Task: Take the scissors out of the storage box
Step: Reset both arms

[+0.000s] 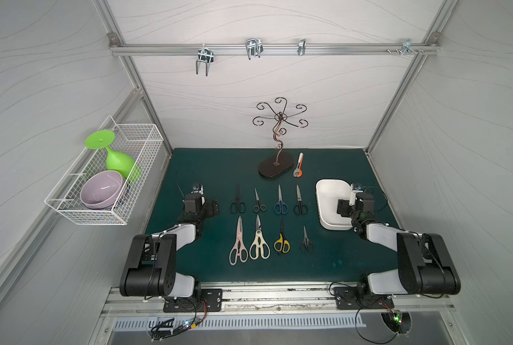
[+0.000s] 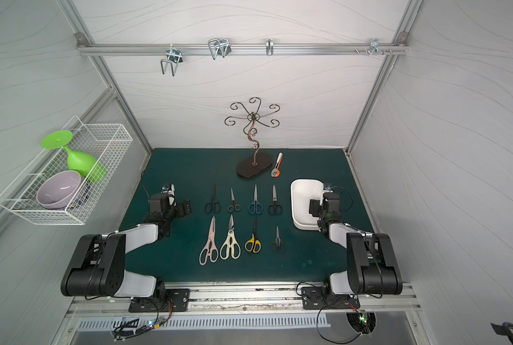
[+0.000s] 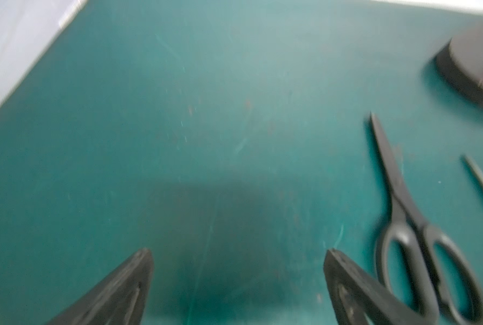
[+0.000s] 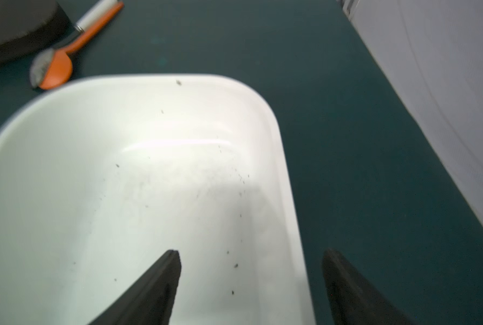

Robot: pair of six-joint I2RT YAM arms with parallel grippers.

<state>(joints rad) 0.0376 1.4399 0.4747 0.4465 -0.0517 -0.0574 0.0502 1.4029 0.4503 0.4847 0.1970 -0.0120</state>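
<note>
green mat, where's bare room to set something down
Bare: back-left corner beside the stand; near strip between the scissors and the front rail; back-right corner behind the storage box. Crowded: the centre, scissors in two rows.

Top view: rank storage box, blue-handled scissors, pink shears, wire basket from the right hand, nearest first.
1. storage box, partly beneath the right hand
2. blue-handled scissors, far row, centre
3. pink shears, near row, left end
4. wire basket, left wall
</note>
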